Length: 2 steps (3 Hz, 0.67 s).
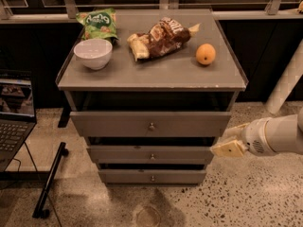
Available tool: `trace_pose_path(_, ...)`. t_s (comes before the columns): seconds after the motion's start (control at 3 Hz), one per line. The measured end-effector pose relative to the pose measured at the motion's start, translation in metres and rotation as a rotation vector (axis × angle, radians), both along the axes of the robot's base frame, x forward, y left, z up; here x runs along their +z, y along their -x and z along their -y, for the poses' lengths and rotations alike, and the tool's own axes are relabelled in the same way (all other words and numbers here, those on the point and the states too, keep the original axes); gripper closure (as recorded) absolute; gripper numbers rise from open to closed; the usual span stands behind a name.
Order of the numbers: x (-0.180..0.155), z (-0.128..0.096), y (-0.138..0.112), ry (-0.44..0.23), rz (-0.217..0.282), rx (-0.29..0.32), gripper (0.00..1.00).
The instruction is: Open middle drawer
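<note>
- Sitting at the left edge of the frame, a laptop [14, 112] has its lid up and its screen lit.
- On the floor at lower left, a black rod [49, 181] lies slanted toward the cabinet.
- A grey cabinet [151, 79] fills the centre, with three drawers stacked below its flat top.
- At the top's upper left lies a green bag [99, 25], and a white bowl [93, 52] stands just in front of it.
- A brown snack bag [163, 34] lies in the middle of the top, with an orange [205, 54] apart from it to the right.
- The top drawer [118, 123] has the tallest front of the three.
- The middle drawer [123, 153] sits directly under it, with a dark gap above its front and a small round knob [152, 156] at its centre.
- The bottom drawer [128, 176] has the narrowest front.
- The gripper [229, 143] comes in from the right edge on a white arm [279, 135].
- It is level with the middle drawer and its tip lies right at the right end of that drawer's front.
- I cannot tell whether it touches the front.
- The knob lies well to the gripper's left.
- The gripper is at least partly open, but I cannot tell how wide it is set, and nothing shows in it.
- A pale post [286, 79] slants up at the far right.
</note>
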<state>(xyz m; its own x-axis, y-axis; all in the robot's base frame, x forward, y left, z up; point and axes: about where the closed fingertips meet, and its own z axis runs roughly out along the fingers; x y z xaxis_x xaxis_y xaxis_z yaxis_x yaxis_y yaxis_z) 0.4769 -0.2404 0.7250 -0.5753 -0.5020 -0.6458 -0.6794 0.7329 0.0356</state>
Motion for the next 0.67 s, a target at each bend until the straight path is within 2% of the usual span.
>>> trace_pose_path(0.67,0.0019,-0.0003,0.0034,0.005,0.01,-0.006,0.86)
